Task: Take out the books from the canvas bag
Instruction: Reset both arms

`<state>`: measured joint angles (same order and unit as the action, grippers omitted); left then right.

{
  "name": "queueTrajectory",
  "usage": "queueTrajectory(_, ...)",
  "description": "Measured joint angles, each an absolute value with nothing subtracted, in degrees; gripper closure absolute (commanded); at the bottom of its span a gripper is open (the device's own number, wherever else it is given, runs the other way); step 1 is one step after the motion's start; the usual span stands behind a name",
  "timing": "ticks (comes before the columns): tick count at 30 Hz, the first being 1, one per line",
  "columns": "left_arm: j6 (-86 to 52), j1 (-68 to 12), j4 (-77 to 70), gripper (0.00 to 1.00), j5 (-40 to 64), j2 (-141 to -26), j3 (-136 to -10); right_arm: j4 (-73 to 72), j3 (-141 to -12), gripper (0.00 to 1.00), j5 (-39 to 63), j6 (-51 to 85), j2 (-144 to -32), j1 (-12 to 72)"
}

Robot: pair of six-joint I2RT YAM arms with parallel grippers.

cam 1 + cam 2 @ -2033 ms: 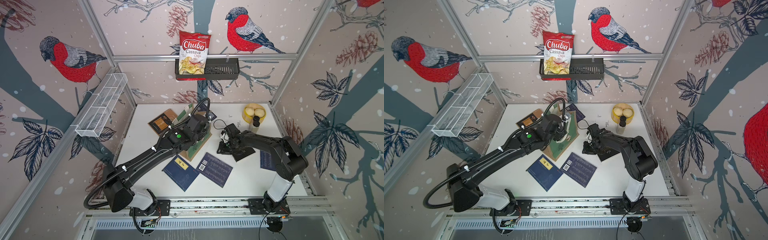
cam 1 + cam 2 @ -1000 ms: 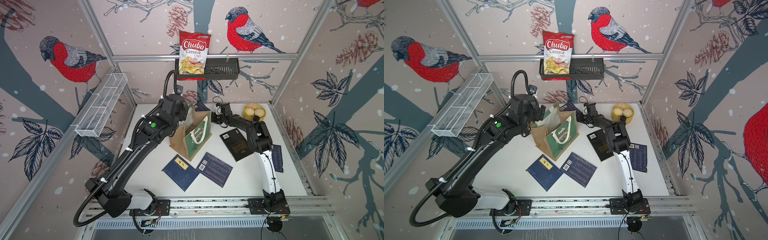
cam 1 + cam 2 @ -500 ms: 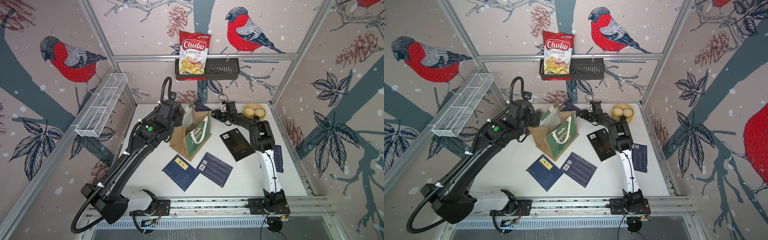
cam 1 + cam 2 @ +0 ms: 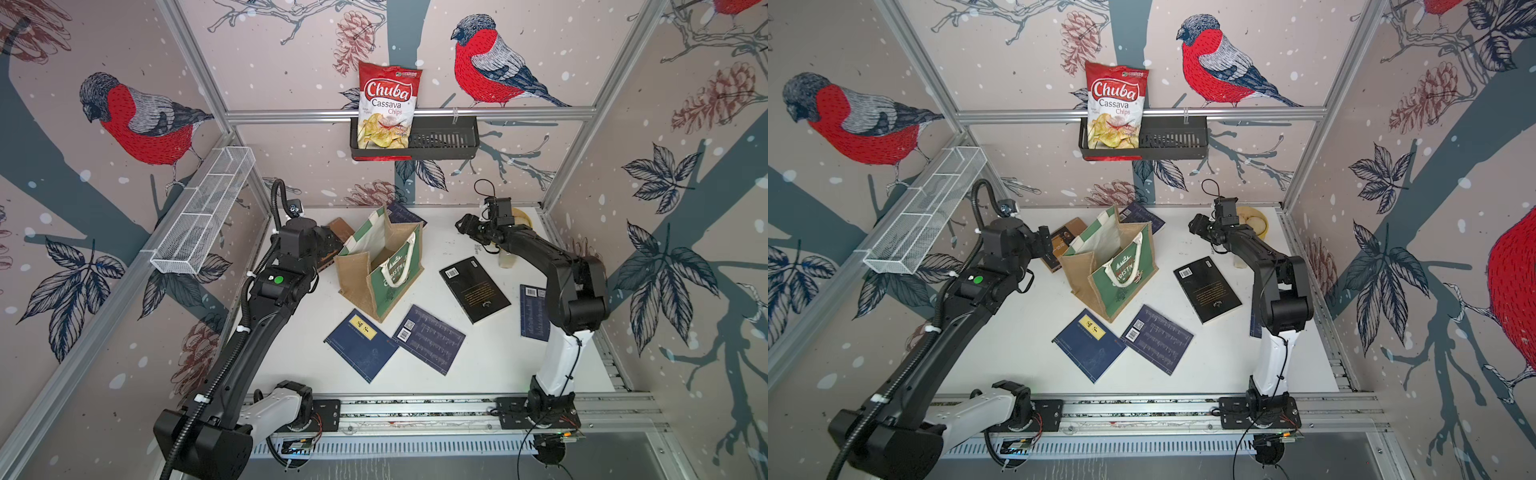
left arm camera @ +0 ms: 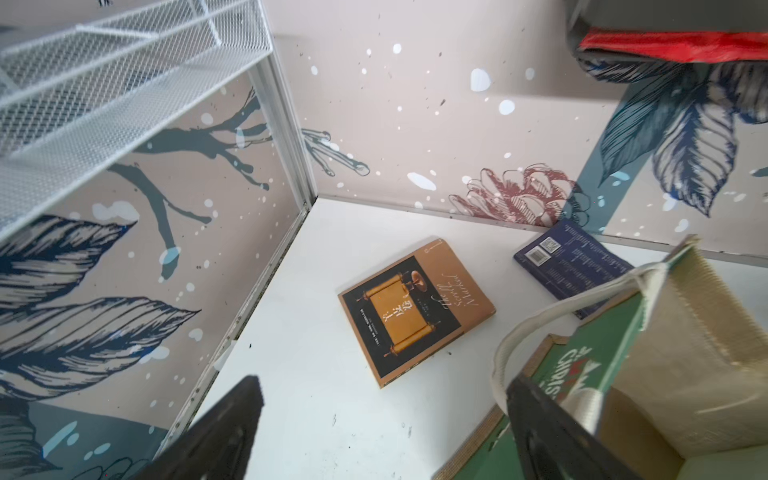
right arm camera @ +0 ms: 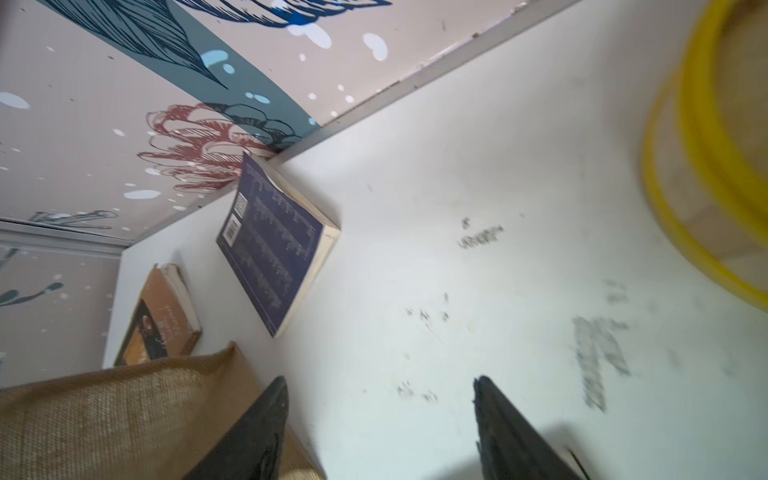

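Observation:
The canvas bag (image 4: 376,272) (image 4: 1113,270) stands upright near the table's middle, mouth open; only its white lining shows inside. The books lie flat around it. A brown one (image 5: 415,307) (image 4: 1065,243) is at its left and a navy one (image 5: 569,262) (image 6: 274,245) behind it. A yellow-labelled navy one (image 4: 360,343) and another navy one (image 4: 428,338) lie in front. A black one (image 4: 473,289) lies to the right, with a navy one (image 4: 534,311) half behind the right arm. My left gripper (image 5: 382,384) (image 4: 328,247) is open beside the bag's left wall, one finger close to a white handle. My right gripper (image 6: 380,380) (image 4: 461,226) is open and empty, right of the bag.
A yellow bowl (image 4: 521,216) (image 6: 706,166) sits at the back right corner, just behind the right wrist. A red chips bag (image 4: 386,110) stands in a black wall basket (image 4: 444,141). A white wire shelf (image 4: 203,216) juts from the left wall above the left arm.
The left gripper has drawn back from the bag's top to its left side. The right gripper has moved toward the back of the table and opened wider. The bag stays upright.

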<state>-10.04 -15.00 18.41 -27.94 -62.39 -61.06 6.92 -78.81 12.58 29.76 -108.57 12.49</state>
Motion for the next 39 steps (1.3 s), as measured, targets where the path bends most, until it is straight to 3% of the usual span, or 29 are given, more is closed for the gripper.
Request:
queueTrajectory(9,-5.9,-12.9,-15.7,0.00,-30.4,-53.1,-24.1,-0.5,-55.0,0.20,-5.3,25.2,-88.0,11.3)
queueTrajectory(16,-2.1,-10.5,-38.8,0.01,-28.9,-60.0,-9.2,-10.7,-40.9,0.15,-15.0,19.7,-77.1,8.5)
queueTrajectory(19,-1.0,-8.2,-42.7,0.01,-27.6,-65.7,-8.4,-14.2,-35.6,0.00,-16.9,17.8,-74.4,7.8)
queueTrajectory(29,2.8,-0.9,-56.6,0.01,-6.4,-80.1,-16.1,-27.0,-20.1,0.01,-17.5,13.6,-66.8,4.8)
queueTrajectory(34,0.2,-0.8,-71.0,0.01,-6.9,-89.0,-6.8,-33.9,-18.2,0.01,-23.9,12.1,-70.1,4.5)
queueTrajectory(39,-1.5,-1.0,-70.4,0.01,-8.2,-87.1,-14.4,-44.4,-17.8,0.00,-25.9,10.5,-78.3,3.0)
